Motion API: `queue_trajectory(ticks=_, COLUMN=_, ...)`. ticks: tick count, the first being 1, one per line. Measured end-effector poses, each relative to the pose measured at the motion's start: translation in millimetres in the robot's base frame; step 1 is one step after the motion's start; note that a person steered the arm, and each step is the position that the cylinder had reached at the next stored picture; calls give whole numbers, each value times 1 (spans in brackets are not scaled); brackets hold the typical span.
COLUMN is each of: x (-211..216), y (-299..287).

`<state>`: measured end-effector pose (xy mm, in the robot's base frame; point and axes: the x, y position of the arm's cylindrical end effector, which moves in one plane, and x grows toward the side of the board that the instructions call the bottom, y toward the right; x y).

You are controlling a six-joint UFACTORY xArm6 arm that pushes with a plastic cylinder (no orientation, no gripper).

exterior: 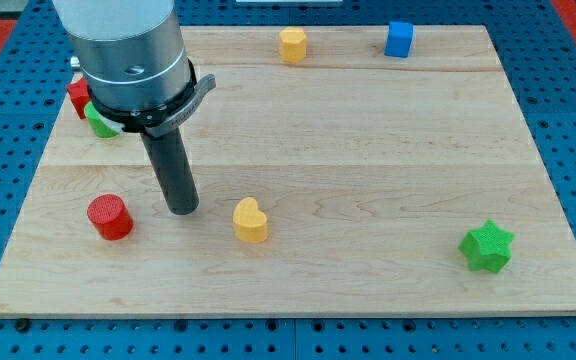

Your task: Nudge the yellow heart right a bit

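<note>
The yellow heart (250,220) lies on the wooden board (368,150) in the lower left-middle of the view. My tip (182,209) rests on the board just left of the heart, a small gap apart, and to the right of the red cylinder (109,217). The rod rises up and left to the grey arm body, which covers the upper left.
A yellow hexagonal block (292,45) and a blue cube (399,39) sit near the top edge. A green star (487,246) lies at the lower right. A red block (78,97) and a green block (100,124) are partly hidden behind the arm at upper left.
</note>
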<state>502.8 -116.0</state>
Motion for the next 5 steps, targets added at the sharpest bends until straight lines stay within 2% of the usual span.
queue_trajectory(ticks=2, x=2, y=0)
queue_trajectory(ticks=5, x=30, y=3)
